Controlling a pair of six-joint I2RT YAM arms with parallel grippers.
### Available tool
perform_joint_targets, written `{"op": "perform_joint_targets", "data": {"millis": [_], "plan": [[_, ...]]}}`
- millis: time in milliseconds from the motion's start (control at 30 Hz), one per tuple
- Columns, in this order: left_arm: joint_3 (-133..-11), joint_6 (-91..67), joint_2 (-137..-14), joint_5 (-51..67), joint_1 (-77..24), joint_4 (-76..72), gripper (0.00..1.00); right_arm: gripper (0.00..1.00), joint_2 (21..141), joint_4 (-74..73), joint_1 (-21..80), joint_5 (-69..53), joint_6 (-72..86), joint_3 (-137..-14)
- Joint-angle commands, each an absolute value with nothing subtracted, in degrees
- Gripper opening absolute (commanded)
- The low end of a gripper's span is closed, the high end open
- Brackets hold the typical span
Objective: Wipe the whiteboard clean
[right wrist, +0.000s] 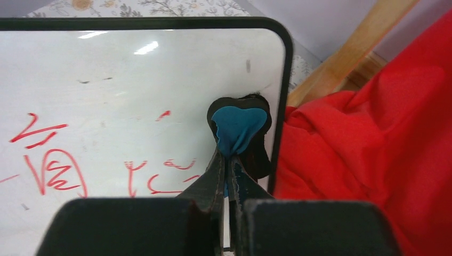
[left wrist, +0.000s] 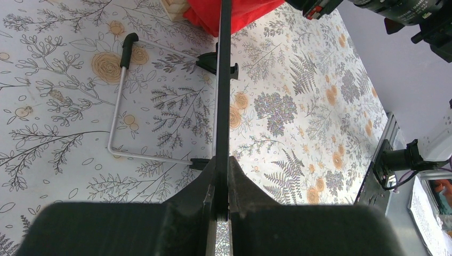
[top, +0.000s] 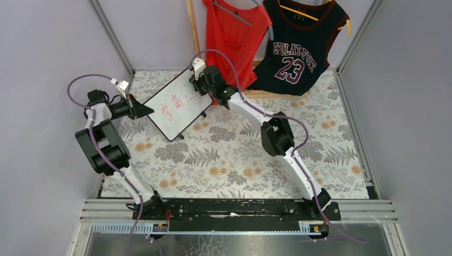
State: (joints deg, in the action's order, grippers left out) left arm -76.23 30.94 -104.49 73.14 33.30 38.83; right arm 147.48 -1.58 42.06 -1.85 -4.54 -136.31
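Note:
The whiteboard [top: 178,103] is held tilted above the table, with red handwritten characters [right wrist: 53,170] across its white face. My left gripper [top: 145,110] is shut on the board's black frame edge [left wrist: 224,96], seen edge-on in the left wrist view, where my left gripper [left wrist: 223,184] clamps it from both sides. My right gripper [right wrist: 227,169] is shut on a small blue eraser [right wrist: 238,129] with a black backing, which rests against the board near its right rim. From above, my right gripper [top: 205,88] sits at the board's far corner.
A red top [top: 234,32] and a black jersey numbered 23 [top: 296,48] hang at the back, over a wooden stand [right wrist: 346,56]. The board's wire stand [left wrist: 120,106] hangs below it. A floral cloth [top: 234,160] covers the table.

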Motion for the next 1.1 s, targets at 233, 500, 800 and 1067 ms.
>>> {"op": "perform_joint_targets", "data": {"millis": [233, 500, 800, 1067], "plan": [[-74.98, 32.96, -104.52, 69.09, 32.61, 39.55, 0.00, 0.00, 142.04, 1.36, 51.18, -9.04, -1.18, -129.50], [-74.97, 33.26, -104.28, 69.38, 32.54, 39.51, 0.00, 0.00, 143.02, 0.38, 50.99, -5.65, -1.93, -130.15], [-82.73, 47.75, -109.87, 70.51, 32.57, 55.61, 0.00, 0.00, 143.76, 0.00, 45.70, -5.20, -1.40, -129.81], [-87.18, 54.69, -113.37, 69.33, 32.58, 62.32, 0.00, 0.00, 143.31, -0.12, 42.46, -5.11, -1.77, -129.58]]}}
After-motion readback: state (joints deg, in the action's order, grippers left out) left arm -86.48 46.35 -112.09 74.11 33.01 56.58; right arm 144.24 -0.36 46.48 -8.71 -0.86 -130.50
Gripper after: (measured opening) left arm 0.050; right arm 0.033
